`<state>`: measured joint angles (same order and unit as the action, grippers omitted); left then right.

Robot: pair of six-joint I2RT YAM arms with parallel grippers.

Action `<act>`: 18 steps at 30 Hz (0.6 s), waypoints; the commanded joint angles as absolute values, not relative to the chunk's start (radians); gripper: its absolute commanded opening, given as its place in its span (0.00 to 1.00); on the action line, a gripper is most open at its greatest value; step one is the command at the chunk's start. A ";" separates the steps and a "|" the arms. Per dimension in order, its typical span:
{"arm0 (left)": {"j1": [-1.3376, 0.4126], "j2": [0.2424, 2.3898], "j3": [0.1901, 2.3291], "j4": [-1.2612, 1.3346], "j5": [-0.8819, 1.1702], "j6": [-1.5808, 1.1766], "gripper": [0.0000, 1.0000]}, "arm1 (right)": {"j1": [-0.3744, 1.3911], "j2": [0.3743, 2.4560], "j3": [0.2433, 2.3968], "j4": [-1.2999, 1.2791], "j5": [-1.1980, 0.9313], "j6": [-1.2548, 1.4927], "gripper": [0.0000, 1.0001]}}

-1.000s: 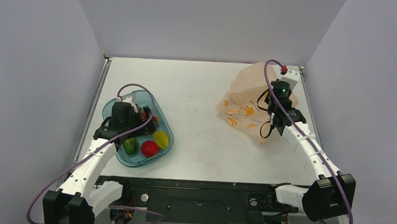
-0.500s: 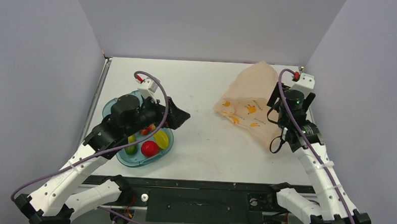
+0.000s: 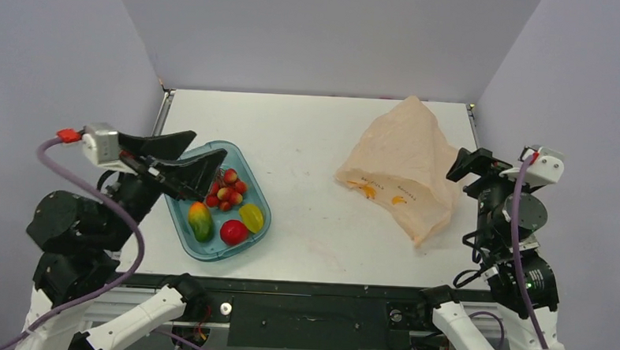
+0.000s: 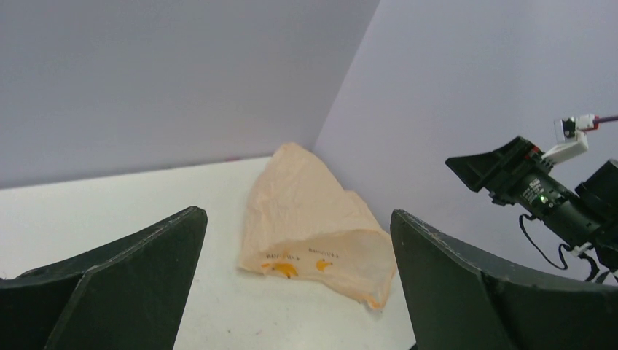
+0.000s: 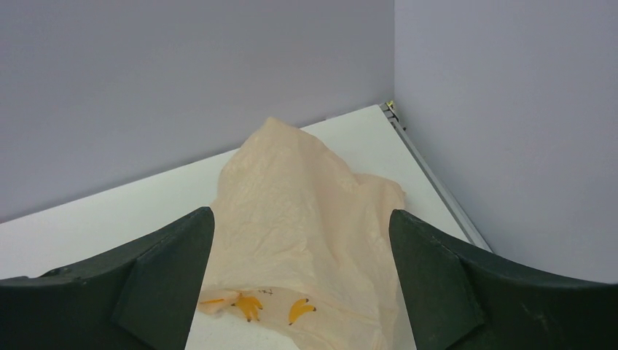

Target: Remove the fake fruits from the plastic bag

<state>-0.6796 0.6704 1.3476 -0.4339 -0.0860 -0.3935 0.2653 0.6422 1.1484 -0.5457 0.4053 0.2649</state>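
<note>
The peach plastic bag (image 3: 402, 159) lies slumped in a peak at the table's far right, its banana-print edge toward me; no grip is on it. Through it I make out no fruit. The fake fruits lie in a teal tray (image 3: 216, 255) at the left: a red grape bunch (image 3: 226, 189), a green-orange mango (image 3: 199, 220), a round red fruit (image 3: 233, 232) and a yellow-green fruit (image 3: 250, 217). My left gripper (image 3: 209, 142) hangs open and empty above the tray's far left. My right gripper (image 3: 459, 164) stands open just right of the bag. Both wrist views face the bag (image 4: 306, 211) (image 5: 291, 197) between wide jaws.
Grey walls close the table on three sides, with a metal rail (image 5: 430, 171) along its right edge. The right arm (image 4: 539, 193) shows at the right of the left wrist view. Bare white tabletop (image 3: 314, 191) lies between tray and bag.
My right gripper opened, let go of the bag and drew back to the near right; the bag settled. My left arm lifted off the tray and swung back left, uncovering the fruits.
</note>
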 commanded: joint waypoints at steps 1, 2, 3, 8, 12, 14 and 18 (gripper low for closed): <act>-0.683 0.606 1.395 -0.385 -0.196 -0.298 0.97 | 0.271 0.556 1.163 -0.499 0.407 0.219 0.86; -0.682 0.583 1.395 -0.369 -0.209 -0.290 0.97 | 0.271 0.544 1.160 -0.487 0.417 0.211 0.86; -0.681 0.572 1.394 -0.361 -0.231 -0.274 0.97 | 0.271 0.519 1.160 -0.483 0.420 0.207 0.86; -0.682 0.514 1.396 -0.331 -0.297 -0.222 0.97 | 0.271 0.445 1.153 -0.474 0.417 0.205 0.86; -0.682 0.490 1.397 -0.332 -0.333 -0.201 0.97 | 0.270 0.417 1.125 -0.475 0.429 0.212 0.87; -0.682 0.485 1.404 -0.348 -0.343 -0.193 0.97 | 0.270 0.418 1.117 -0.483 0.431 0.217 0.87; -0.683 0.490 1.419 -0.389 -0.373 -0.192 0.97 | 0.270 0.422 1.112 -0.494 0.431 0.225 0.87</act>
<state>-0.6796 0.4889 1.3830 -0.3710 -0.3241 -0.2199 0.2653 0.4103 1.1244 -0.4992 0.4191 0.2207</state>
